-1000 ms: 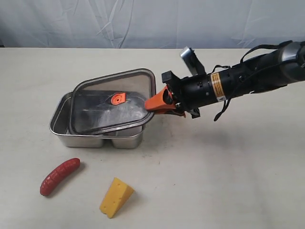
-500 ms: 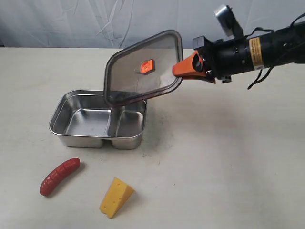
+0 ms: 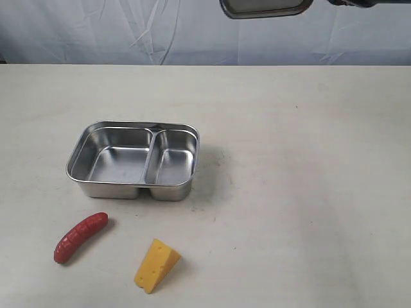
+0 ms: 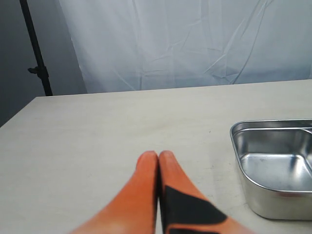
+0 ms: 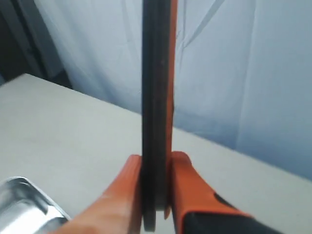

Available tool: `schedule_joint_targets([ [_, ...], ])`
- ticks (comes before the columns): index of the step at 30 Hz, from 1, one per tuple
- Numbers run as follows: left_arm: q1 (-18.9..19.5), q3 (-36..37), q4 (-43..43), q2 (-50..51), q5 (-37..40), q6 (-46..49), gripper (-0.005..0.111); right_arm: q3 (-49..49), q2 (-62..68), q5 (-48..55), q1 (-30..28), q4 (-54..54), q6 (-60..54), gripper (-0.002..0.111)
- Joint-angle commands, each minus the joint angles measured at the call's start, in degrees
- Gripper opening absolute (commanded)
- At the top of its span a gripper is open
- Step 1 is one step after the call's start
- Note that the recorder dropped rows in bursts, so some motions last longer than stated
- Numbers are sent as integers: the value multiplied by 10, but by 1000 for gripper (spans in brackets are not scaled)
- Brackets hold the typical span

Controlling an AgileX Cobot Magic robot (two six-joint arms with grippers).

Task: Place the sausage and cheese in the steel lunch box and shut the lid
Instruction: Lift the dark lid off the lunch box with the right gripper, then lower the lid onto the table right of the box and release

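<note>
On my feed, the shiny silver rectangular steel lunch box [image 3: 128,190] mirrors grey and white. I see a ridged dark red toy sausage [image 3: 80,237], a holed yellow-orange cheese wedge [image 3: 157,265], and a dark tinted translucent lid [image 5: 155,73] edged with an orange seal strip. The left gripper [image 4: 158,158] and right gripper [image 5: 156,161] are orange with black patches. The table [image 3: 308,160] is pale beige, and the creased cloth backdrop [image 3: 128,32] is bluish white.

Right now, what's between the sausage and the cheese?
Nothing: in the exterior view, only bare tabletop separates the sausage from the cheese.
</note>
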Motion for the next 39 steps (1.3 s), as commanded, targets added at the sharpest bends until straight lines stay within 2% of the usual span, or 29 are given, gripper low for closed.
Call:
schedule_joint_targets([
  [1,4,3,-5,-3,-4,0,0,-2,-8,57,1,3,-225,-1],
  [5,4,3,-5,-3,-5,0,0,21,-10,95,22,3,-323,-1],
  [8,4,3,-2,-3,-5,0,0,72,-18,213,70,3,-422,-1],
  [13,4,3,-2,-3,-5,0,0,176,-34,454,186,3,-504,-1],
  [14,4,3,-2,-3,-5,0,0,212,-36,528,235,31,-513,-1],
  [15,4,3,-2,-3,-5,0,0,224,-36,559,254,56,-523,-1],
  [16,4,3,-2,-3,-5,0,0,255,-36,602,297,120,-567,-1],
  [18,4,3,-2,-3,-5,0,0,295,-36,630,350,180,-601,-1],
  [21,4,3,-3,-3,-5,0,0,330,-36,630,415,210,-601,-1],
  [26,4,3,-3,-3,-5,0,0,339,-29,601,464,291,-601,-1],
  [28,4,3,-3,-3,-5,0,0,339,-22,591,475,314,-601,12],
  [29,4,3,-3,-3,-5,0,0,339,-21,588,474,323,-601,26],
  [32,4,3,-3,-3,-5,0,0,339,-20,588,474,328,-601,51],
  [34,4,3,-3,-3,-5,0,0,339,-20,588,474,328,-601,57],
  [39,4,3,-3,-3,-5,0,0,332,-25,593,474,352,-586,57],
])
